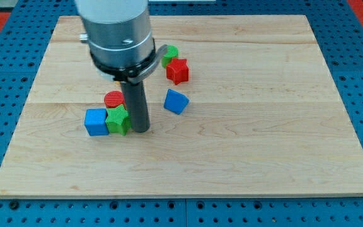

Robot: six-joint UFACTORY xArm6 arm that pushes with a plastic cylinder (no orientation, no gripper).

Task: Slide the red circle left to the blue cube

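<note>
Camera view: my tip (pixel 141 130), a bare rod end effector holding nothing, touches the green block (pixel 118 120); just left, red circle (pixel 113 99) and blue cube (pixel 96 122).

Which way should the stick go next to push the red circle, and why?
Probably back off and come round to the red circle's right side. My tip now sits below-right of it, beside the green block, while the blue cube lies at the circle's lower left.
</note>
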